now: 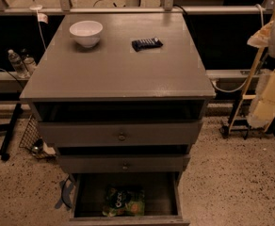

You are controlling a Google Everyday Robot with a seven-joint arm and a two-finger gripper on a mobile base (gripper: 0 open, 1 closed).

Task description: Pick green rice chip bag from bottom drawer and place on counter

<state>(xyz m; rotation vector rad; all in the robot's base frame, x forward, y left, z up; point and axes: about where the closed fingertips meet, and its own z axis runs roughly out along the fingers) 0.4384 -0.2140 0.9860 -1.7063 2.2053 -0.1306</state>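
The green rice chip bag [124, 201] lies flat on the floor of the open bottom drawer [79, 195], near its front middle, with its dark green logo and orange chip pictures facing up. The grey counter [118, 72] is the cabinet's top, above the drawers. My open gripper is partly in view at the right edge, far to the right of and above the bag.
A white bowl [86, 33] and a small black snack bar [147, 44] sit at the back of the counter. Two knobbed drawers [122, 136] stand slightly pulled out above the bottom drawer. Bottles [17, 62] and a wire basket [31, 135] are at the left, my gripper [269, 98] at the right.
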